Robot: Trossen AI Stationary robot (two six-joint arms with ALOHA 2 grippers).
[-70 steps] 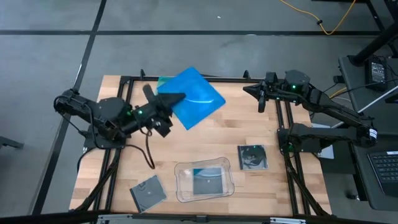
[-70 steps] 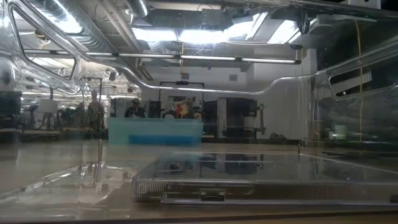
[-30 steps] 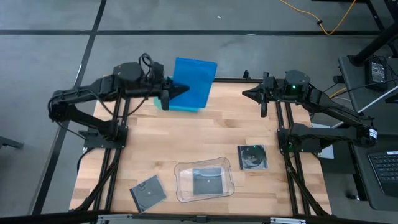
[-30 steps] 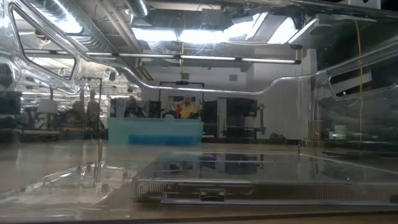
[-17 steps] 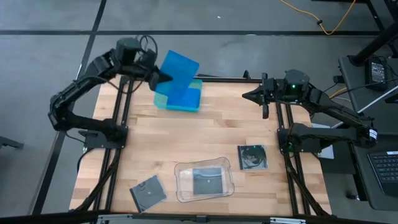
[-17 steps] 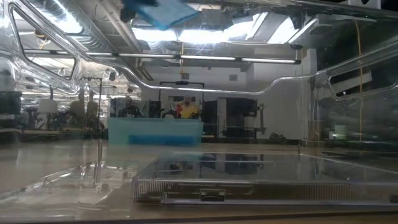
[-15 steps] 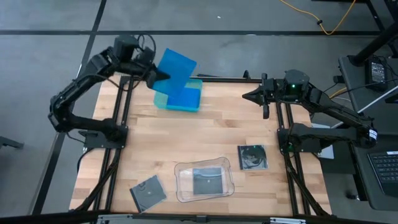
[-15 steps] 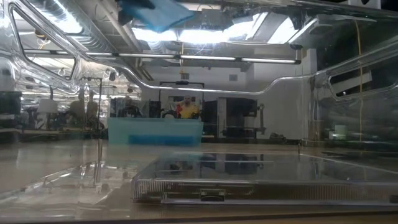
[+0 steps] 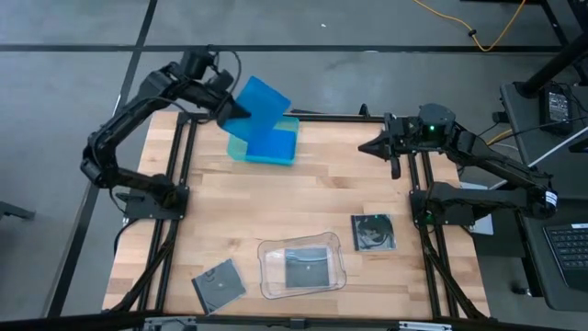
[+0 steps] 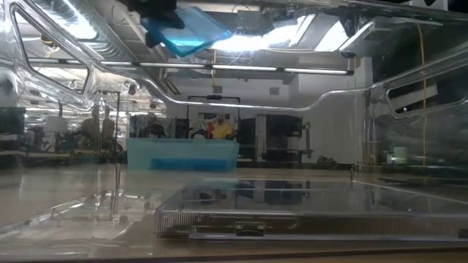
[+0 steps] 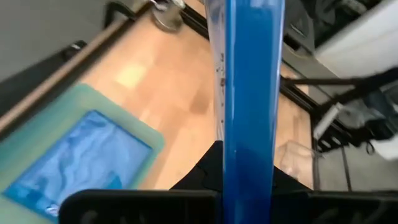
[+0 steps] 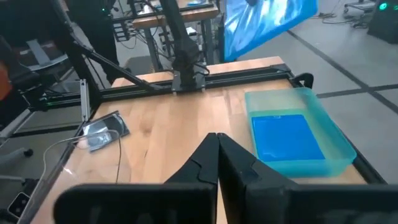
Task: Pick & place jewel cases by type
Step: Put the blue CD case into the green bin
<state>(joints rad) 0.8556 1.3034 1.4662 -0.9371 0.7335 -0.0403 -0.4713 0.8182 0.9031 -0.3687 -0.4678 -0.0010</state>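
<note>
Nearest the front edge of the table (image 9: 239, 207), at the bottom of the high view, lie a dark jewel case (image 9: 219, 285) at lower left and a clear rounded tray (image 9: 300, 268) at lower centre with another dark case (image 9: 306, 268) inside it. A third dark case (image 9: 373, 232) lies just right of that tray, a disc showing through its cover. The low view sits so close to the clear tray that its walls (image 10: 292, 102) fill the frame, and only there does the side of the case in the tray (image 10: 307, 212) show.

Farther back, at upper centre of the high view, a teal tray (image 9: 264, 142) stands at the table's back edge. The right wrist view looks into it and shows one blue case (image 12: 287, 137) lying flat on its floor.

The left gripper (image 9: 231, 110), fingers pinching the edge of a second blue case (image 9: 258, 99), holds it tilted in the air above the teal tray's back left corner. In the left wrist view this case (image 11: 247, 99) shows edge-on as a thin vertical strip; in the low view it hangs at upper left (image 10: 186, 29).

The right gripper (image 9: 367, 147), at upper right of the high view, hangs near the table's back right corner with fingers pressed together, holding nothing.

That makes three dark cases, two blue cases, two trays. No writing can be read.
</note>
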